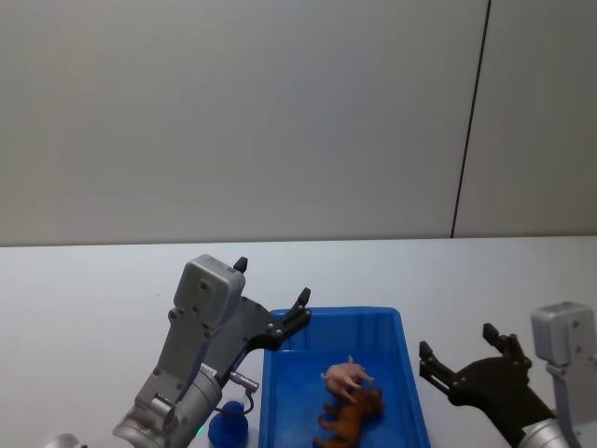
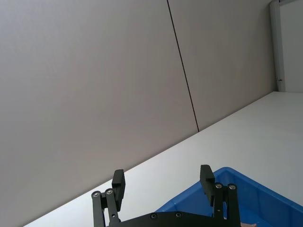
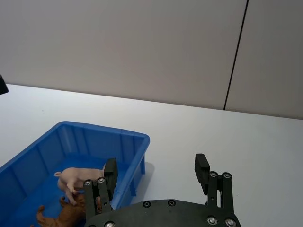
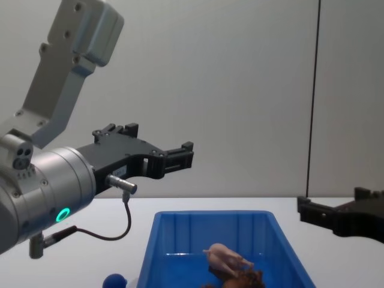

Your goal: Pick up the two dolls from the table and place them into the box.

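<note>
Left gripper (image 1: 272,282) is hanging wide open with nothing in it, up over the far-left corner of the blue box (image 1: 407,373). The right gripper (image 1: 457,343) is hovering spread open and empty too, just off the box's right side. Both dolls are lying inside the box, right up against each other: one pink pig (image 1: 347,375) and one shaggy brown doll (image 1: 353,415), nearer the robot. One small dark blue rounded thing (image 1: 227,425) is sitting on the white table (image 1: 84,289) just left of the box, with the left arm's thin cable (image 1: 244,397) looping down by it.

The table (image 1: 84,299) bears the box (image 1: 354,314) and a small blue object (image 1: 227,427).
</note>
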`<state>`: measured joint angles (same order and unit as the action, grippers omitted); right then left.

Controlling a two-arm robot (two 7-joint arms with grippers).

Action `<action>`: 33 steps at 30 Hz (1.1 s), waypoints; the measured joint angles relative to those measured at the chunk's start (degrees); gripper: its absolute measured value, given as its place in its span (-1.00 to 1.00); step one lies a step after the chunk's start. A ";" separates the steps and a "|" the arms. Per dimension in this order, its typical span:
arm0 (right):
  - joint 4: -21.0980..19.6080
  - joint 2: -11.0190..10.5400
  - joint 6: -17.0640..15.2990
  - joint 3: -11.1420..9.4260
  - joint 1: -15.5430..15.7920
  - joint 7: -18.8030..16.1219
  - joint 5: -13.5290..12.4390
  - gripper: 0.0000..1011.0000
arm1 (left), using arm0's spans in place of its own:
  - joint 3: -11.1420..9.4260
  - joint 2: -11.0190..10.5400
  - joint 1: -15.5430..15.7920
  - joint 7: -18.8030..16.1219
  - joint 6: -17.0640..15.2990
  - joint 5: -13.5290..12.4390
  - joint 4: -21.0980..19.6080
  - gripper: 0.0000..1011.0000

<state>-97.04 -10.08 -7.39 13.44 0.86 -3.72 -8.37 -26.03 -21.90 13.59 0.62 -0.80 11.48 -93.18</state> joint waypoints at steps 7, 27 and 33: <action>-0.64 -0.49 0.46 -0.47 0.80 1.20 -0.49 0.98 | 0.00 0.00 0.00 0.00 0.00 0.00 0.00 0.98; -1.31 -1.01 0.95 -0.95 1.66 2.48 -1.02 0.98 | 1.34 -1.71 -1.38 -1.30 -4.65 2.23 -2.13 0.98; -1.36 -1.07 1.00 -1.00 1.76 2.63 -1.08 0.98 | 2.17 -2.68 -2.19 -2.53 -8.73 3.92 -3.35 0.98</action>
<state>-98.40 -11.15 -6.39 12.44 2.62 -1.09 -9.45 -23.86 -24.58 11.40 -1.91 -9.53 15.40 -96.53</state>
